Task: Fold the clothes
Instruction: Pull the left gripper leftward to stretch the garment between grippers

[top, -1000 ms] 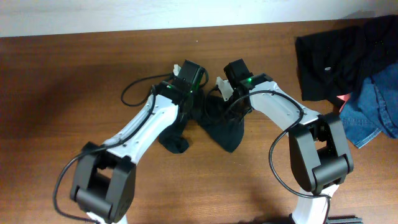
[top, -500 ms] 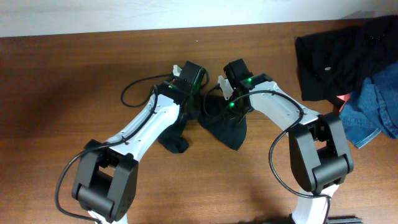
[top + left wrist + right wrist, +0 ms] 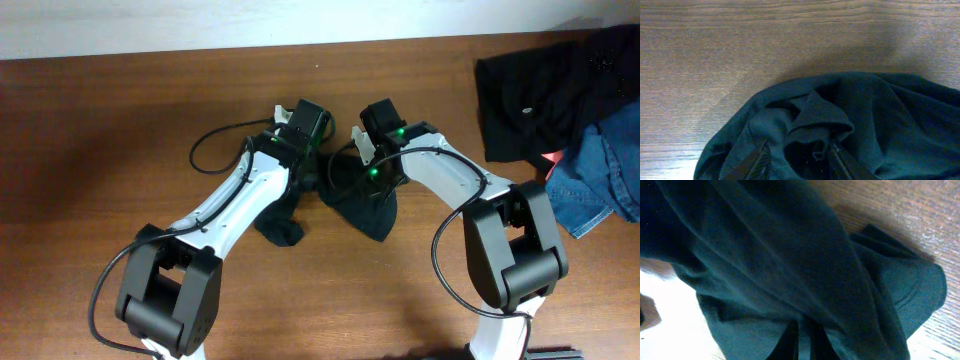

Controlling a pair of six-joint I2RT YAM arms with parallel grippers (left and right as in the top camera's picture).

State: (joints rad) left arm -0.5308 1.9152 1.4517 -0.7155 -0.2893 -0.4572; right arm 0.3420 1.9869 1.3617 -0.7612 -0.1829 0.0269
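My right gripper point(image 3: 801, 342) pinches the black T-shirt point(image 3: 368, 215), which lies crumpled at 6 o'clock from both wrists. My left gripper point(image 3: 797, 160) straddles a ridge of it, grip uncertain. Nothing is folded yet; spreading and folding remain.

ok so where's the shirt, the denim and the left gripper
shirt point(image 3: 365, 215), overhead, on its bunched lower part
denim point(image 3: 600, 185), overhead, on the blue cloth at the right edge
left gripper point(image 3: 799, 152), left wrist, midway between its fingers, over a shirt fold
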